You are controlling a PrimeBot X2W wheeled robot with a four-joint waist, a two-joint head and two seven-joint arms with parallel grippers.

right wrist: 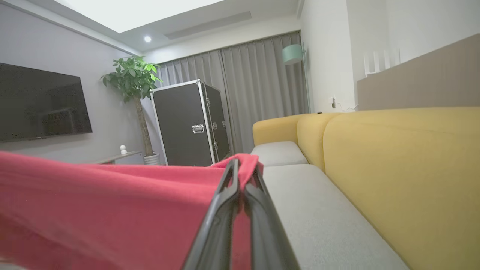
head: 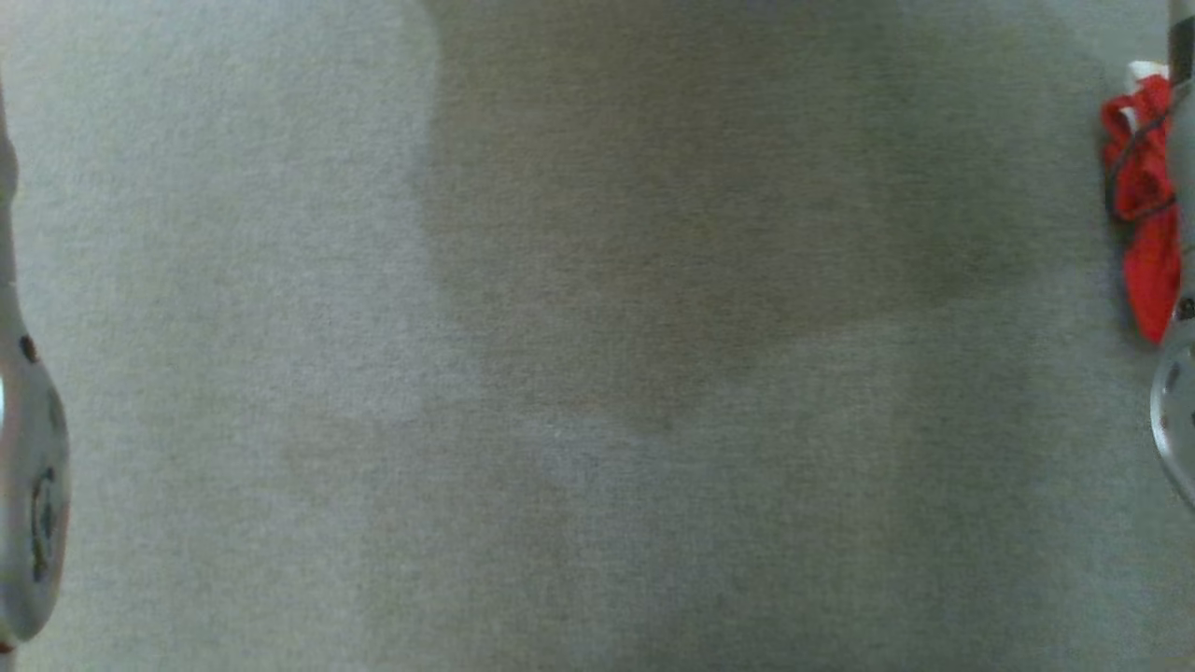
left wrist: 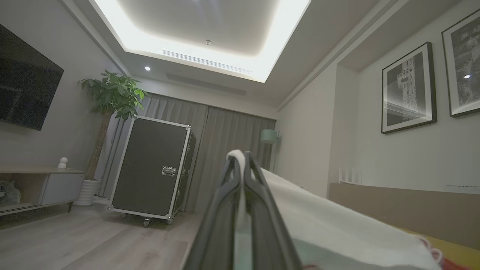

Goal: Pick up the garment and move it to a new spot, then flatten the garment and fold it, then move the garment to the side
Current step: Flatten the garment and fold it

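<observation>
The garment is part red and part white. In the left wrist view my left gripper is shut on a white fold of the garment, which trails away to the right. In the right wrist view my right gripper is shut on a red fold of the garment, which spreads to the left above the grey seat. In the head view another red garment lies on the seat at the far right edge beside my pale right forearm. My left forearm lies at the left edge.
The grey sofa seat stretches across the head view. A yellow sofa back rises to the right. A black wheeled case, a potted plant, a wall television and a low cabinet stand beyond.
</observation>
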